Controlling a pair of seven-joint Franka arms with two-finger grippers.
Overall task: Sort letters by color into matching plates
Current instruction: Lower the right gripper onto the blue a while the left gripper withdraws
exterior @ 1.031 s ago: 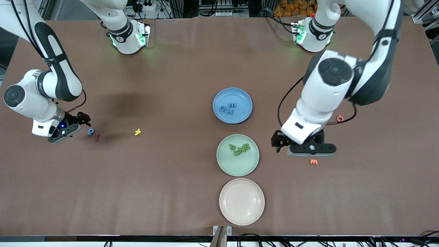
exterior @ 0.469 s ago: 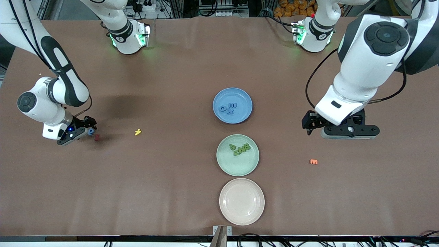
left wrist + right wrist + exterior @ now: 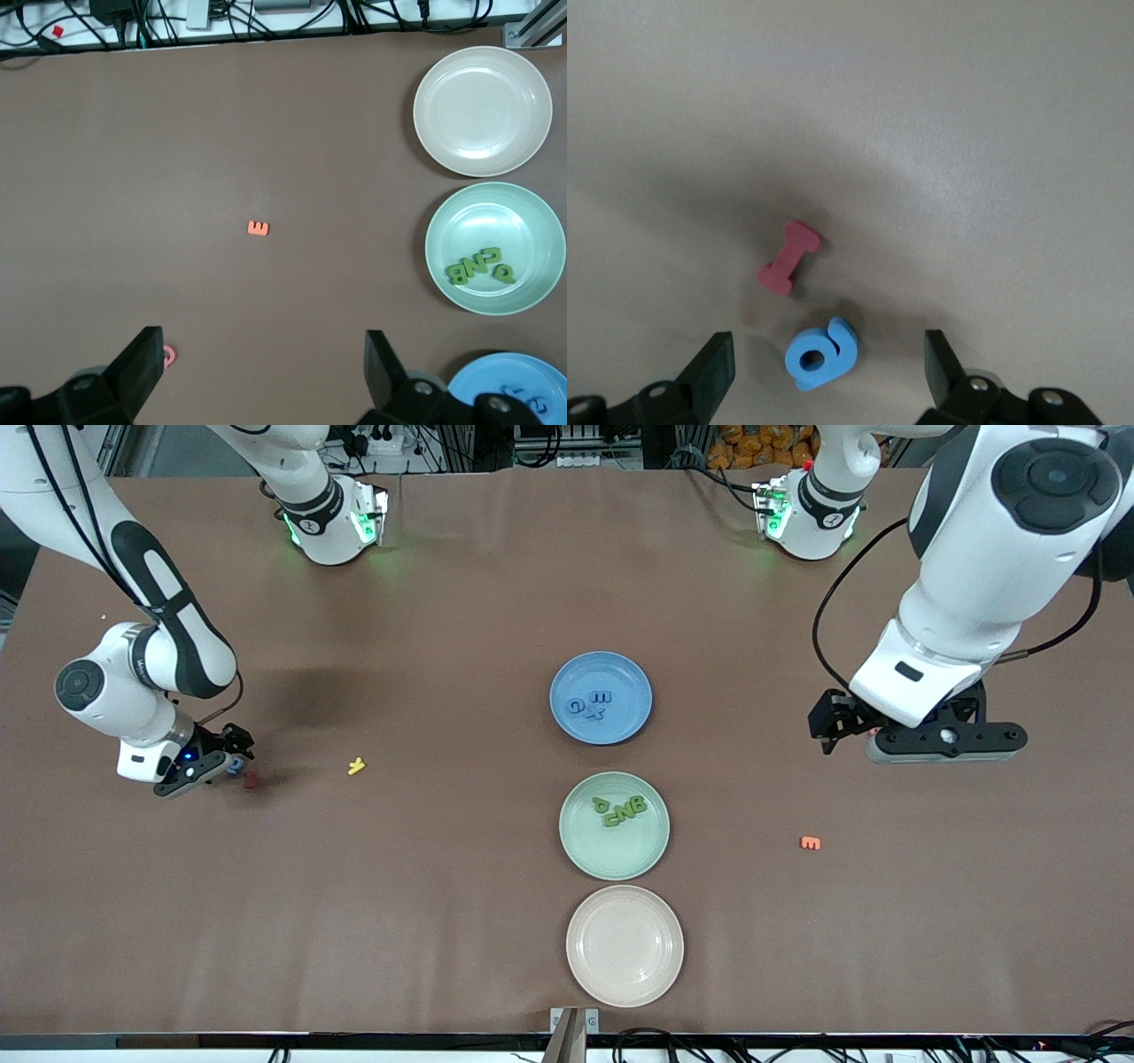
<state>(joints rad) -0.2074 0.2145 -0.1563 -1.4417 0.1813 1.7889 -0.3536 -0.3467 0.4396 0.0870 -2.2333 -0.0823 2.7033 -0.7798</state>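
A blue letter lies on the brown table near the right arm's end, between the open fingers of my right gripper. In the front view the right gripper is low over this letter. The blue plate holds three blue letters. The mint green plate, nearer the front camera, holds several green letters. My left gripper is open and empty, up over the table toward the left arm's end; it shows in its own view too.
A red letter lies beside the blue one. A yellow letter lies between it and the plates. An orange letter E and a pink letter lie near the left gripper. An empty cream plate sits nearest the front camera.
My right gripper has closed in on the blue letter until its fingers stand around it. My left arm has risen and moved away from the green plate toward its own end of the table.
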